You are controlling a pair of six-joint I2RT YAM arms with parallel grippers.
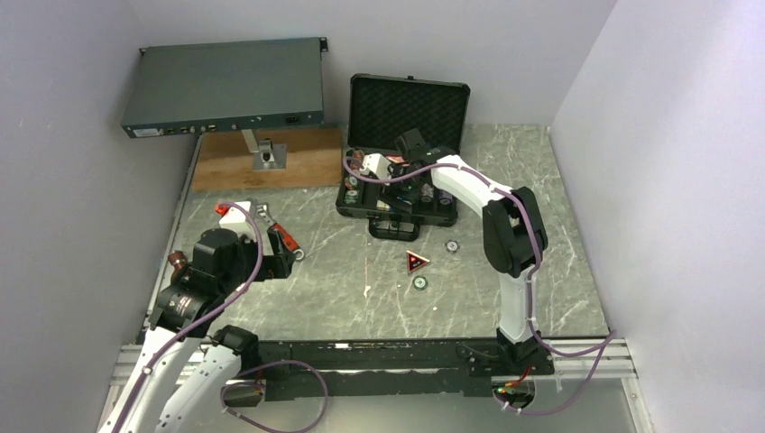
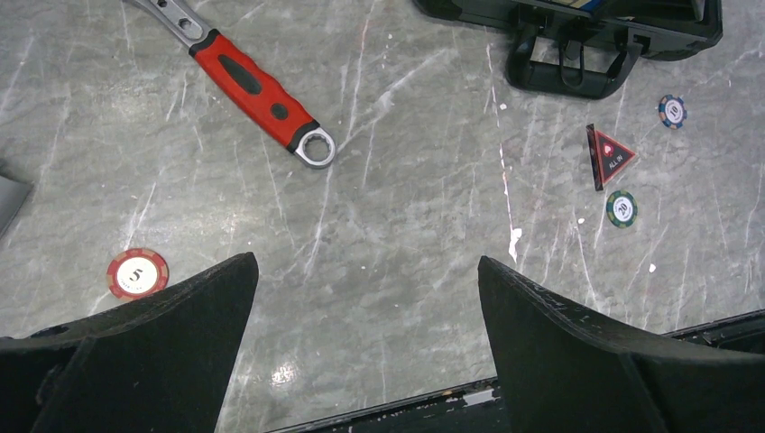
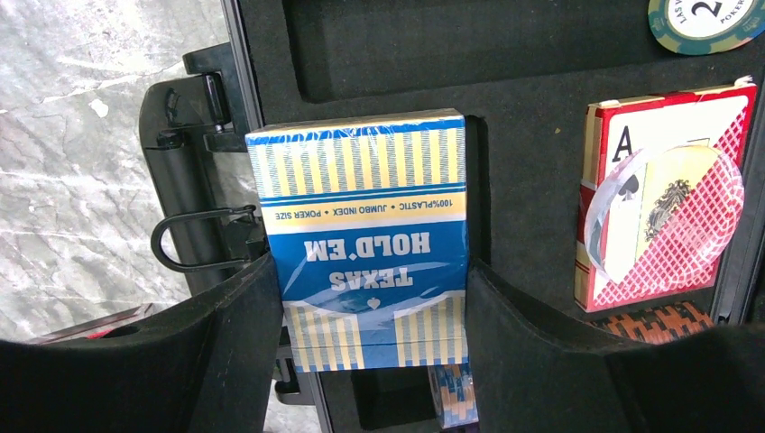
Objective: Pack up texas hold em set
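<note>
The right gripper (image 3: 372,302) was clamped on the blue-yellow card box (image 3: 361,244), one finger against each long side, holding it over the handle-side edge of the open black case (image 3: 406,54). In its wrist view, a red card box (image 3: 668,198) with an ace on its face sat in a foam slot of the case to the gripper's right, and a green-edged chip (image 3: 704,18) lay in the foam beyond that. The case handle (image 3: 180,207) stuck out to the gripper's left. The left gripper (image 2: 365,271) hung wide open over the grey marble table (image 2: 406,180) with nothing between its fingers. A red chip (image 2: 137,273) marked 5 lay just to its left, a red-handled wrench (image 2: 253,86) ahead and left. The red triangular token (image 2: 609,155), a green chip (image 2: 621,208) and a blue chip (image 2: 671,111) lay ahead and right. Pale lilac walls (image 1: 631,135) enclosed the table, where a grey electronics box (image 1: 225,86) stood above a wooden board (image 1: 262,162).
</note>
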